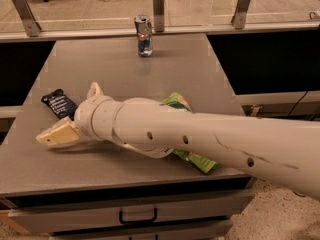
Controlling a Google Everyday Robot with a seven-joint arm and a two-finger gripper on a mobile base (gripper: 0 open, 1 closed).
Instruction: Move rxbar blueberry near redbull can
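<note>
The rxbar blueberry [59,104], a flat navy-blue wrapper with pale lettering, lies on the left part of the grey table [150,84]. The redbull can [143,35] stands upright at the table's far edge, near the middle. My gripper [75,112] is low over the table just right of the bar. It is open, with one cream finger [55,134] in front of the bar and the other [94,89] behind and to its right. It holds nothing. My white arm reaches in from the right and covers the middle of the table.
A green chip bag [192,156] lies under my arm, showing on both sides of it. A metal rail with posts [158,9] runs behind the table. Drawers with a handle [137,216] sit below the front edge.
</note>
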